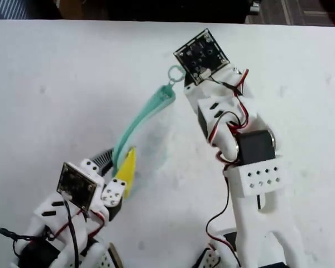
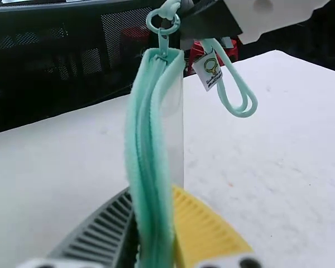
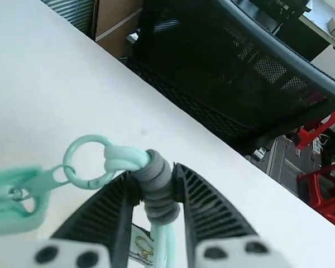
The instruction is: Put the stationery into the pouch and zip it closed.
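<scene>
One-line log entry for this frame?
left gripper: shut on pouch | right gripper: shut on zipper cord | pouch: held between arms, zipper looks closed

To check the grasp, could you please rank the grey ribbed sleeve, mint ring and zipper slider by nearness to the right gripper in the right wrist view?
From the right gripper:
1. Grey ribbed sleeve, held in its grasp.
2. Mint ring, just beyond its tips.
3. Zipper slider, on the pouch end, past the ring.
</scene>
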Controlling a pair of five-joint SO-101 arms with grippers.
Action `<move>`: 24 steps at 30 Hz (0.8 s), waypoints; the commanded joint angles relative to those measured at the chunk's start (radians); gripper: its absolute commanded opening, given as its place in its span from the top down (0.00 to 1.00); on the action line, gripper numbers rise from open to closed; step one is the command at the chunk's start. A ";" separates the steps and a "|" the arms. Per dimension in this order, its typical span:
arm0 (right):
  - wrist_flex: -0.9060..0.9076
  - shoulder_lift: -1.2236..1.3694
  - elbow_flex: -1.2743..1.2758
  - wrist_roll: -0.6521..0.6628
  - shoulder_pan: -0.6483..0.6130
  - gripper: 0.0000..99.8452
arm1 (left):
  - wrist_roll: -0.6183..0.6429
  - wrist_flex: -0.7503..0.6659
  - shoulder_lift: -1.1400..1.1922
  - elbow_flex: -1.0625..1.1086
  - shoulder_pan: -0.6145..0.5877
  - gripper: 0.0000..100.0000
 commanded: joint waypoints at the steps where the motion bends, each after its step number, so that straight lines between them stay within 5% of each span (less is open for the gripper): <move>1: -0.084 0.051 -0.021 -0.006 0.085 0.98 | -0.009 0.025 0.001 -0.051 0.016 0.98; 24: -0.148 0.182 -0.043 -0.014 0.148 0.98 | -0.012 0.026 0.001 -0.051 0.008 0.98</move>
